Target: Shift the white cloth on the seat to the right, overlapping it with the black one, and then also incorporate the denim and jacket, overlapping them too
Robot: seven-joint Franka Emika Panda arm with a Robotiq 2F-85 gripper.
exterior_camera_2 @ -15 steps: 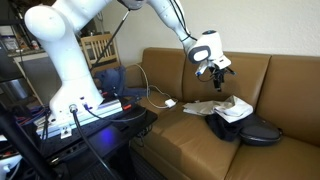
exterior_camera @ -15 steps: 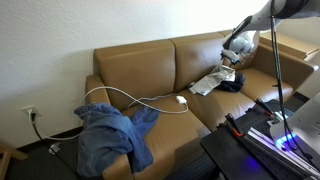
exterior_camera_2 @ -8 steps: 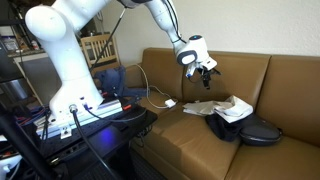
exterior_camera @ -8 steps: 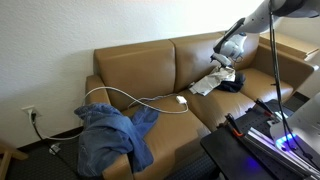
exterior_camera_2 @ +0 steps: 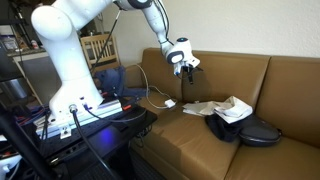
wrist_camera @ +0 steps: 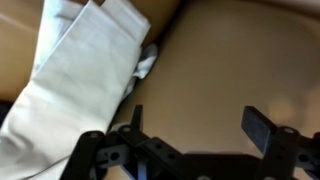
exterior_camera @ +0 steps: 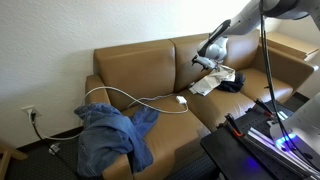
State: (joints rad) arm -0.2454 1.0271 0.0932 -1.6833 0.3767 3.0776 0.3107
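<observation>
Pincer (exterior_camera: 207, 60) spread wide, empty, hovering over the seat (exterior_camera: 140, 75), just above the white cloth (exterior_camera: 212, 80) in frame. The cloth lies right of centre, partly over the black one (exterior_camera: 232, 84). In the wrist view it fills the upper left, clear of the jaws.

Judged: first overlap done. Next: cross to the blue denim heap (exterior_camera: 110, 135) at lower left, grip a thick fold, avoid the white cable (exterior_camera: 130, 98).
</observation>
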